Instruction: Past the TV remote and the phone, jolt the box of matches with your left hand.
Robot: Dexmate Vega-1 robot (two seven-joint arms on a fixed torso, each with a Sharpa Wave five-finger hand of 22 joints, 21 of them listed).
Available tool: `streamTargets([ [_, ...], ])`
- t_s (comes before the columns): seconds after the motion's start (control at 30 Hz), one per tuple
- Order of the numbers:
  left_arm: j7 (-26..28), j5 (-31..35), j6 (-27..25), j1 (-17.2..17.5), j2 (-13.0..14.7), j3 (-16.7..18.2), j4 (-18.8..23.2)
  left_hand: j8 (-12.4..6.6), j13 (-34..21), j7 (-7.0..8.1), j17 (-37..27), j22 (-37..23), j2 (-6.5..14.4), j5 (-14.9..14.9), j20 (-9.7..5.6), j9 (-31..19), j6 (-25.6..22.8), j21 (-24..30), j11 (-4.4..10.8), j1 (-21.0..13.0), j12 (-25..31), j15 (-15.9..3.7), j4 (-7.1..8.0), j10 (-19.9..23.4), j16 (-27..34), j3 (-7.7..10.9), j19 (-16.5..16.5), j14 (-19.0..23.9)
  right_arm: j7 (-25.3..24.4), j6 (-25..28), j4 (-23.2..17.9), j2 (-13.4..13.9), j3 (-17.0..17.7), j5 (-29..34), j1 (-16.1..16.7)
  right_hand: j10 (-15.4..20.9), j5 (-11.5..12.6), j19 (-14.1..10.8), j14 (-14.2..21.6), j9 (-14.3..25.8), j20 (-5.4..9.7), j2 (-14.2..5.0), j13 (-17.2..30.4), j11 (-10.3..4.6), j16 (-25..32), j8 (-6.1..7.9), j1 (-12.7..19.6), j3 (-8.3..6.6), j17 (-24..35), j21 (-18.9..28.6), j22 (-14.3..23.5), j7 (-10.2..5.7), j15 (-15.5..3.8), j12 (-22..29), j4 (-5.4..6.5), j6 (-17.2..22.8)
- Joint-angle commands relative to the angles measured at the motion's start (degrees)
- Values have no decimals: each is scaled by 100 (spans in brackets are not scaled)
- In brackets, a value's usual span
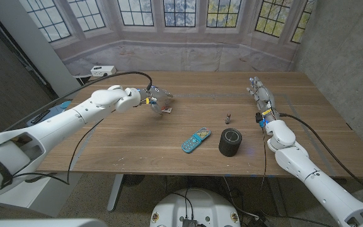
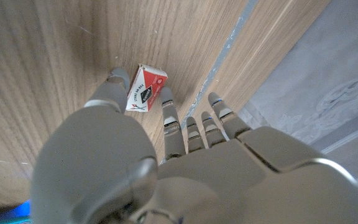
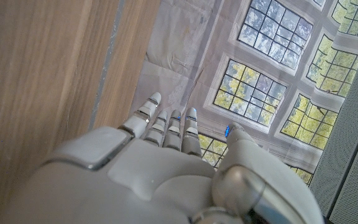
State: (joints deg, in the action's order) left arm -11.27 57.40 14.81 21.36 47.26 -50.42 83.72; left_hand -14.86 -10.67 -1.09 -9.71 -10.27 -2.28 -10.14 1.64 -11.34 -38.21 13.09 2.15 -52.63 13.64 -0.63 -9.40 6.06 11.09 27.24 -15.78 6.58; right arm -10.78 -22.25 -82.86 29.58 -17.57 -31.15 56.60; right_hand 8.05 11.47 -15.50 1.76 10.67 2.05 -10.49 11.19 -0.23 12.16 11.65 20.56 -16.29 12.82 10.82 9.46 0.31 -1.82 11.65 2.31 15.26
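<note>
The left hand (image 1: 154, 99) hovers over the bench (image 1: 137, 145), fingers spread, holding nothing; a fingertip (image 2: 166, 94) is just beside the matchbox (image 2: 146, 88). Nearer the front edge lie the phone (image 1: 195, 140) and a black cylinder (image 1: 230, 142). The right hand (image 1: 261, 98) stands with fingers straight and empty near the right edge.

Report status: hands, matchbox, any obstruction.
Left hand open, fingers at the matchbox, no grip. Right hand open, idle at far right. Phone and black cylinder sit nearer the front edge, clear of the left hand.
</note>
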Motion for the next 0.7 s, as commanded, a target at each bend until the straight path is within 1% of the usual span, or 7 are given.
streamTargets([
  [0.03, 150, 97, -76, 41, -15, 10, 38, -54, -15, -5, -28, -23, 18, -21, 2, -28, -82, -2, -25, -105, 25, -8, 12, 88, 24, -20, -86, 82, 34, -8, -19, 28, 10, -23, 38, 35, 22, -11, 44, 13, 393, 20, 8, -11, 22, -2, -48, -26, 11, 12, 17, 0, -173, 8, 34, 58],
  [0.3, 109, 160, -188, 49, -54, -5, 91, -53, -17, 4, -28, -25, 18, -21, 8, -36, -115, 1, -54, -115, 23, -7, 14, 115, 20, -32, -108, 104, 74, -31, -34, 67, 43, -57, 82, 41, 23, -17, 61, 13, 393, 35, 8, -21, 18, -1, -49, -54, -1, 13, 17, 9, -184, 6, 35, 79],
  [0.5, 184, 197, -273, 99, -70, -9, 119, -49, -18, 0, -29, -26, 16, -19, -7, -43, -135, 3, -55, -117, 27, -4, 19, 155, 25, -46, -127, 146, 130, -40, -15, 86, 60, -105, 105, 47, 23, -23, 65, 14, 392, 43, 7, -24, 14, 1, -49, -67, -7, 14, 17, 5, -181, 6, 34, 92],
  [0.6, 175, 200, -309, 119, -73, -12, 137, -74, -20, -62, -30, -28, 16, -19, -2, -51, -229, 1, -51, -119, 21, -3, 25, 172, 19, -60, -137, 161, 151, -46, -9, 93, 62, -116, 111, 48, 23, -23, 68, 14, 391, 46, 7, -24, 12, 0, -48, -74, -11, 14, 16, 4, -180, 5, 33, 95],
  [0.7, 188, 204, -331, 146, -66, -14, 163, -86, -21, -76, -31, -28, 16, -19, 0, -56, -278, 3, -55, -122, 18, -9, 28, 183, 21, -67, -150, 182, 162, -51, -6, 99, 66, -124, 119, 51, 23, -25, 68, 14, 395, 48, 7, -25, 10, -2, -47, -79, -13, 14, 16, 6, -183, 5, 32, 94],
])
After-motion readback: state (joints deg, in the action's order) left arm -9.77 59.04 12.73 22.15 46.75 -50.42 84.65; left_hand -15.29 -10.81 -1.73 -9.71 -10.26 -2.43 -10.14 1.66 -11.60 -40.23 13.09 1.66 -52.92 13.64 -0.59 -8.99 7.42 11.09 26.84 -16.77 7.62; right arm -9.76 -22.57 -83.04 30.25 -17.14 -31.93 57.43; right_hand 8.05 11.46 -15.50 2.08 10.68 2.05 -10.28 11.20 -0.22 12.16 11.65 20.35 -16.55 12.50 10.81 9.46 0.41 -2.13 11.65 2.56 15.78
